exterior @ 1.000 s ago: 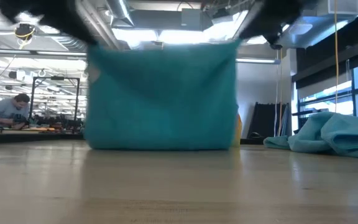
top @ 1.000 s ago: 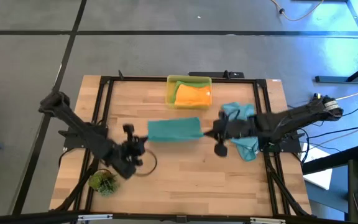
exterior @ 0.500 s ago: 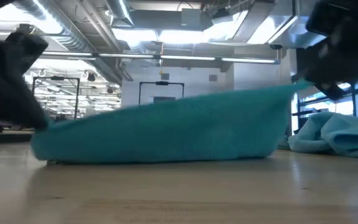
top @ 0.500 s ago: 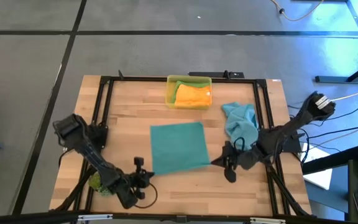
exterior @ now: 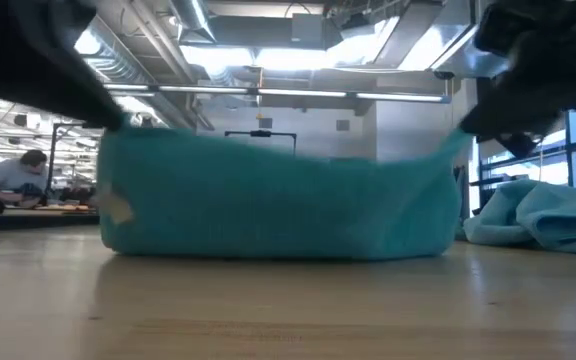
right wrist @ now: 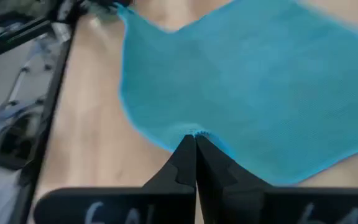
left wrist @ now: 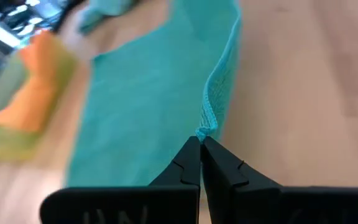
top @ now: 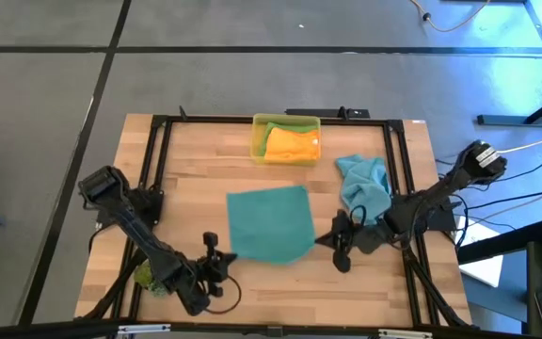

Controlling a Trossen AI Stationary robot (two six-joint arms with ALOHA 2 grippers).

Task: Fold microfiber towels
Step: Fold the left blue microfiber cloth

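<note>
The left end effector (left wrist: 199,144) and right end effector (right wrist: 193,142) each pinch a near corner of the teal towel (top: 269,223), which lies spread at the middle of the counter (top: 196,160); the pinches are thin, so a corner could slip out or the edges fold unevenly. Bare wood lies ahead before the yellow bin (top: 259,132), while the crumpled blue towel (top: 363,180) crowds the right side.

no legible text, labels or signs
</note>
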